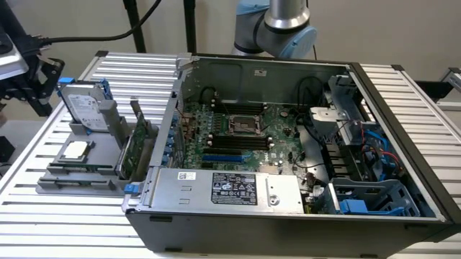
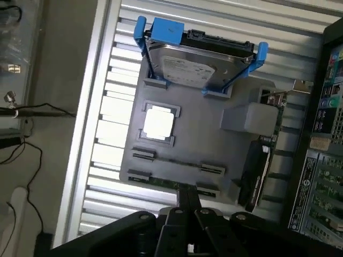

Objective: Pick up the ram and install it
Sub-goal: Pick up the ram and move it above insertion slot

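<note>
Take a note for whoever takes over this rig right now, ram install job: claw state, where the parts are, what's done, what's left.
Claw: poised at the edge of the grey tray, directly by the ram; it is shut.
Ram: lying in its holder along that tray edge, not lifted.
Tray: outside the open computer case, on the exterior view's left.
Memory slots: black, on the motherboard inside the case; they look empty.
Done: nothing installed yet.
Left: the pick-up and the install.
</note>
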`<action>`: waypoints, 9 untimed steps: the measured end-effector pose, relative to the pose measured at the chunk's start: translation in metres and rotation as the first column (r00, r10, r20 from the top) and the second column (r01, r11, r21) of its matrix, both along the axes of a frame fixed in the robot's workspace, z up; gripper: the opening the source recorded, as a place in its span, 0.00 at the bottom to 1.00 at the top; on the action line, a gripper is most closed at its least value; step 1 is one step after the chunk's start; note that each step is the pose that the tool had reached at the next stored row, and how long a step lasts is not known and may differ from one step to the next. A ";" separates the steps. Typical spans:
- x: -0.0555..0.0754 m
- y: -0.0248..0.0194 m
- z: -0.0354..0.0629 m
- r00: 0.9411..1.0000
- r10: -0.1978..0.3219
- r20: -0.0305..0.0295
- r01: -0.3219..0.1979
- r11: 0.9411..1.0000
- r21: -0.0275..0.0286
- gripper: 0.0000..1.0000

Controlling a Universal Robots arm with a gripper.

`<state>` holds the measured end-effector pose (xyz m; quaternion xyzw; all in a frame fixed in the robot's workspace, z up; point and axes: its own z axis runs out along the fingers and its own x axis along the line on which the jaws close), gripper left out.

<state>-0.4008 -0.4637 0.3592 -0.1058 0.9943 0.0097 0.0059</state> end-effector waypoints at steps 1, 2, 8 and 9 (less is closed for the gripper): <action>0.000 0.0000 0.0000 1.000 0.018 0.000 -0.018 1.000 -0.001 0.00; 0.000 0.0000 0.0000 0.999 0.036 0.000 -0.036 0.999 -0.003 0.00; 0.000 0.0000 -0.0001 0.989 0.145 -0.001 -0.145 0.989 -0.010 0.00; 0.000 0.0000 -0.0001 0.987 0.163 -0.001 -0.163 0.987 -0.011 0.00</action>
